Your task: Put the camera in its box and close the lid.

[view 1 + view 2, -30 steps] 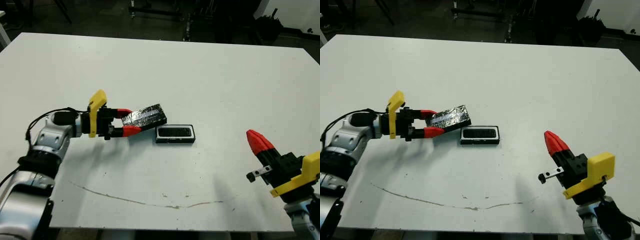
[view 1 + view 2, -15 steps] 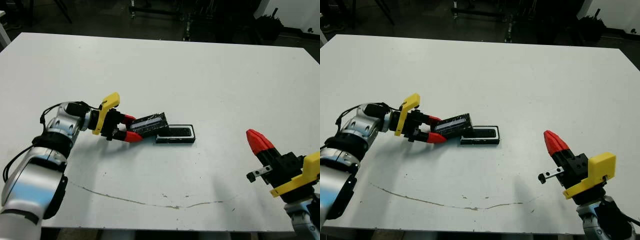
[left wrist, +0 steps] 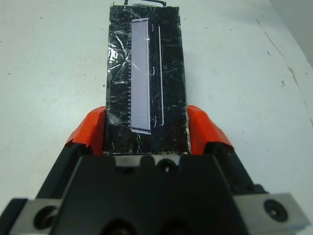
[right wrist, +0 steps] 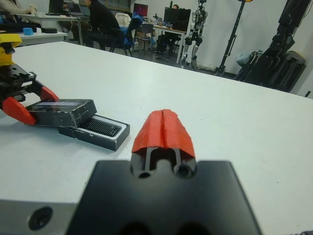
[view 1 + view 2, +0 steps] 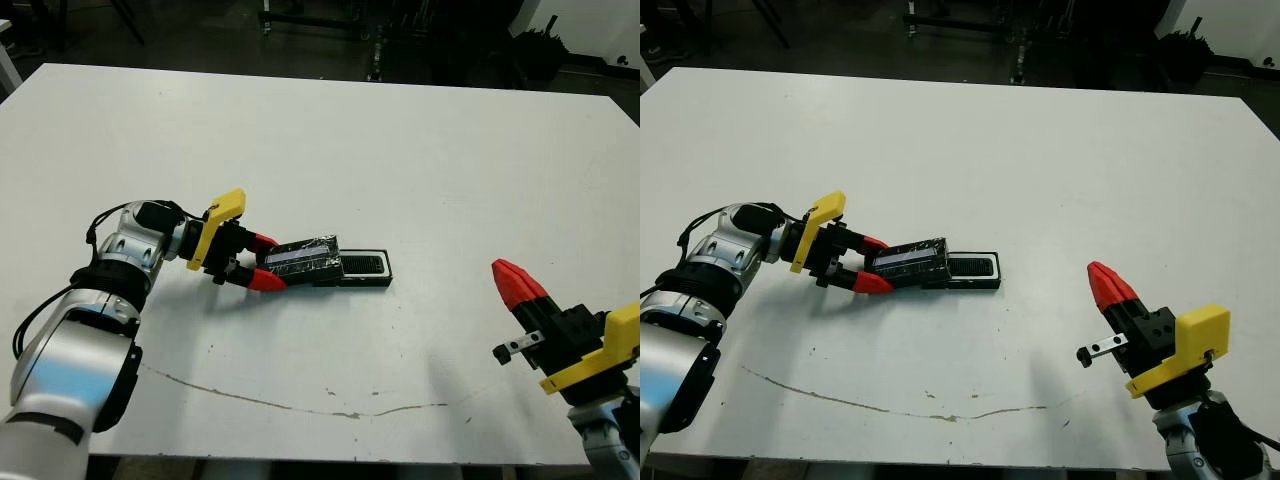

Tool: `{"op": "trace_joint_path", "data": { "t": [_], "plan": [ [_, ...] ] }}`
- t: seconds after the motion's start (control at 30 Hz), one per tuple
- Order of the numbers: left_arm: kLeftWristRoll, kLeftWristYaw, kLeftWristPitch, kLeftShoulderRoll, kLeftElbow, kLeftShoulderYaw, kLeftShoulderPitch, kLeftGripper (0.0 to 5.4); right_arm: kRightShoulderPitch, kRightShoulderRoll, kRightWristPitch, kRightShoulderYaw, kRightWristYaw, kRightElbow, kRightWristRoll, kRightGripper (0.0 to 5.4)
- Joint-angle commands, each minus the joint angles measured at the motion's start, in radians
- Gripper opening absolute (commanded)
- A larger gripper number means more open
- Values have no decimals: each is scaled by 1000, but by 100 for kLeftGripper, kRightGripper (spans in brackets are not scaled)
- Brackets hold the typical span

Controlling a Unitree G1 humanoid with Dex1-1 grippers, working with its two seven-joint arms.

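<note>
while the lid's only half on, here's how it sits
left gripper (image 5: 262, 262): fingers clamped on the lid's two long sides, holding its near end, low over the white table (image 5: 420, 150)
lid (image 5: 306, 260): glossy black, pale stripe on top, lying over the left end of the box and sticking out toward 9 o'clock
box (image 5: 362, 268): near the table's middle, right part uncovered, dark ribbed thing showing inside, can't tell if that's the camera
right gripper (image 5: 513, 281): red tips pressed together, holding nothing, well apart at about 4 o'clock from the box
</note>
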Motion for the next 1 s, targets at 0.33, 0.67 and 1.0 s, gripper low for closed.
{"op": "trace_joint_path", "data": {
  "t": [0.33, 0.67, 1.0],
  "plan": [
    [77, 166, 21, -97, -7, -38, 44, 317, 19, -2, -10, -17, 11, 5, 15, 0],
    [130, 175, 6, -171, 27, -101, 7, 317, 25, 2, -17, -10, 8, 3, 15, 0],
    [182, 175, -9, -247, 121, -156, -60, 317, 31, 3, -38, -10, 13, 11, 10, 0]
  ]
}}
